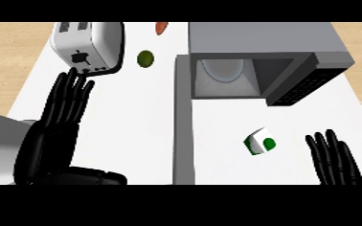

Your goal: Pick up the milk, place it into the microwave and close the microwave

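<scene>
You have the grey, boxy microwave (262, 43) standing open with its door (184, 119) swung out, and only a round pale turntable plate (225, 70) inside. The small white-and-green milk (260, 143) carton sits on the white surface (141, 115) in front of it, near your right hand (333, 159), which has straight fingers and holds nothing. Your left hand (53, 124) is flat and open too, beside a glossy white toaster (88, 45) and a round green fruit (145, 58).

toaster (88, 43): glossy white/metal | counter (141, 119): smooth matt white | microwave (262, 40): matt grey | floor (21, 52): wood
</scene>
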{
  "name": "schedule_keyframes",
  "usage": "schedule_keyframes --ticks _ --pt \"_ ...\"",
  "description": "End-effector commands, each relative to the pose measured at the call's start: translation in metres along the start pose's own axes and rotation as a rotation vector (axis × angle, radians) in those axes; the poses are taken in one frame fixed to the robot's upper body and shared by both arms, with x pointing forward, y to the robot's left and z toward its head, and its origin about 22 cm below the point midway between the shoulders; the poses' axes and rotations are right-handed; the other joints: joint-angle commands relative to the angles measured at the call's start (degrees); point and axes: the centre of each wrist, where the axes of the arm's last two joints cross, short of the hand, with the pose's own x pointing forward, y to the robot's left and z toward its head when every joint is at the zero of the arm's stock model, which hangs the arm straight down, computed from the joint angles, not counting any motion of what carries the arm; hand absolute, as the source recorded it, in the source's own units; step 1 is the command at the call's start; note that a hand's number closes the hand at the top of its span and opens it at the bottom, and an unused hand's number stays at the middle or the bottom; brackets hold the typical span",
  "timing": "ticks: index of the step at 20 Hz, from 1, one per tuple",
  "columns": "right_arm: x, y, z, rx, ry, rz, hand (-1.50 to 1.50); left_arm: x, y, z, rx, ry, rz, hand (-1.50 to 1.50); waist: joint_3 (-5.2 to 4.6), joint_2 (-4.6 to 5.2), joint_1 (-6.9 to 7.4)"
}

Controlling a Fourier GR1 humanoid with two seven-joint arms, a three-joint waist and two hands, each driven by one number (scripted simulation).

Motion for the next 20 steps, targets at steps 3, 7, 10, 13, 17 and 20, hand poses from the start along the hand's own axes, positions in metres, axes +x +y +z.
schedule_keyframes --ticks 3,7,10,13,17,20 --pt "-0.034 -0.003 0.035 -0.017 0.055 0.011 -1.50 -0.011 -0.027 0.015 0.002 -0.013 0.024 -1.50 -0.01 0.04 0.21" --pt "-0.027 -0.006 0.053 -0.025 0.072 0.012 -1.50 0.004 -0.053 0.030 0.011 0.001 0.031 -1.50 -0.01 -0.03 0.24" --pt "-0.032 -0.023 0.065 -0.039 0.079 0.053 -1.50 -0.029 -0.051 0.056 0.006 0.011 0.027 -1.50 -0.03 -0.02 0.28" --pt "-0.056 -0.021 0.052 -0.038 0.071 0.064 -1.50 -0.029 -0.056 0.053 0.014 0.005 0.005 -1.50 -0.03 0.07 0.48" --pt "-0.100 -0.004 0.056 -0.082 0.084 0.065 -1.50 -0.027 -0.071 0.057 -0.011 0.017 0.004 -1.50 -0.01 0.08 0.59" --pt "-0.093 0.000 0.063 -0.103 0.091 0.069 -1.50 -0.024 -0.058 0.046 0.004 0.005 0.017 -1.50 -0.03 0.09 0.42"
